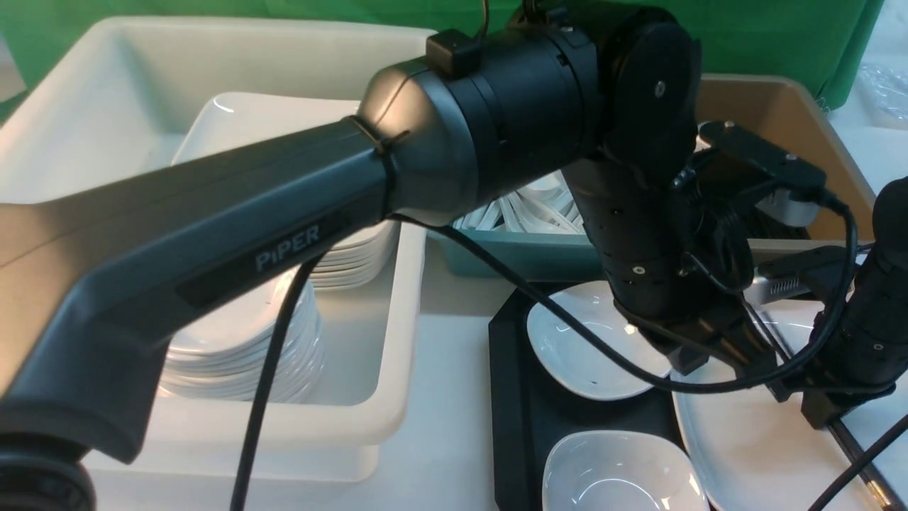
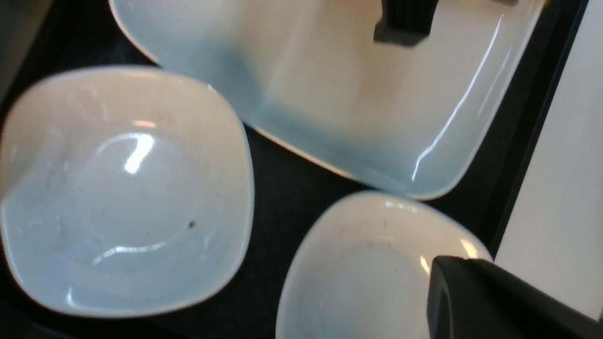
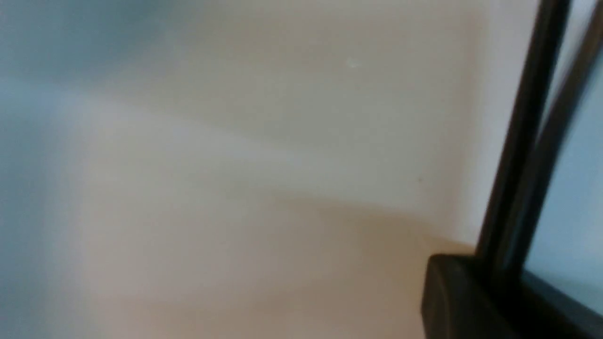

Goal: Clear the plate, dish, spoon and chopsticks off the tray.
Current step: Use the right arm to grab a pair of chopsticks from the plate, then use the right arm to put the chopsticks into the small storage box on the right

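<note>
- Black on black is my worry. The chopsticks (image 1: 867, 474) lie slantwise across the plate (image 1: 752, 440). A pinch there could catch one stick only, or press on and tilt the plate.
- The two wrists crowd one patch. The left pincer (image 1: 709, 351) hangs over the plate's 10 o'clock corner, beside the far dish (image 1: 589, 348). The right pincer (image 1: 809, 401) sits over the middle of the plate. I judge a lift by either could knock the other.
- The left arm's cable (image 1: 539, 301) sags across the far dish and could drag it if that arm swings out.
- Left pincer: only one finger (image 2: 494, 301) shows, seen against the near dish (image 2: 377, 273). The gap is hidden and I see nothing held, so I cannot tell how wide it stands.
- Right pincer: it is down at the plate, with one finger (image 3: 471, 301) touching or just beside the chopsticks. I cannot tell whether it grips them.
- The plate, both dishes and the chopsticks are on the tray. I find no spoon there.
</note>
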Available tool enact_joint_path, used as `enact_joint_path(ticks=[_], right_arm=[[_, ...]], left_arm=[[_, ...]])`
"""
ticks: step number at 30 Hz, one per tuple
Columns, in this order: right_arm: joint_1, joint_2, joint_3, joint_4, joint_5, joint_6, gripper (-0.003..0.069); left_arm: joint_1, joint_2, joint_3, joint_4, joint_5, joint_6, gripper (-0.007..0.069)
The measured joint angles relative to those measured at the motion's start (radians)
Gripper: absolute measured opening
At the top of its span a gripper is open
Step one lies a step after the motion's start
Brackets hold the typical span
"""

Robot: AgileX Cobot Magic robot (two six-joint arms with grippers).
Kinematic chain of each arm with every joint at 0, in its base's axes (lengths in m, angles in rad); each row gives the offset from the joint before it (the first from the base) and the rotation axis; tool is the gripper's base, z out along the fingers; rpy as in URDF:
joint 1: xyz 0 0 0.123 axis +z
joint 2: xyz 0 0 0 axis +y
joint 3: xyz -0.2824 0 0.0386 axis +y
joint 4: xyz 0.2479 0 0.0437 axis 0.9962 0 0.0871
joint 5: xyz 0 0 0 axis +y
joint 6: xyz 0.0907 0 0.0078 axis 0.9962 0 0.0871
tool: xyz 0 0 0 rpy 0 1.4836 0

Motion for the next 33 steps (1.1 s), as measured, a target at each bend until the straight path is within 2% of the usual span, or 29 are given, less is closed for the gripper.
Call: enact_joint_path(ticks=[10,21,28,33], right_arm=[[0.000,-0.080,-0.009,0.027,0.032,-0.009,0.0073],[0.000,-0.122,-0.017,0.156,0.042,-0.106,0.0073],[0.000,-0.116,-0.117,0.262,0.153,-0.139,0.0073],[0.000,-0.077,-0.236,0.353,0.275,-0.138,0.0073]], left_arm=[[0.000,0.000,0.000,0.013,-0.038,0.000,0.0001],[0.000,0.000,0.000,0.015,-0.049,0.000,0.0001],[0.003,0.000,0.000,0.015,-0.048,0.000,0.0001],[0.043,-0.018,0.000,0.000,-0.043,-0.008,0.0001]])
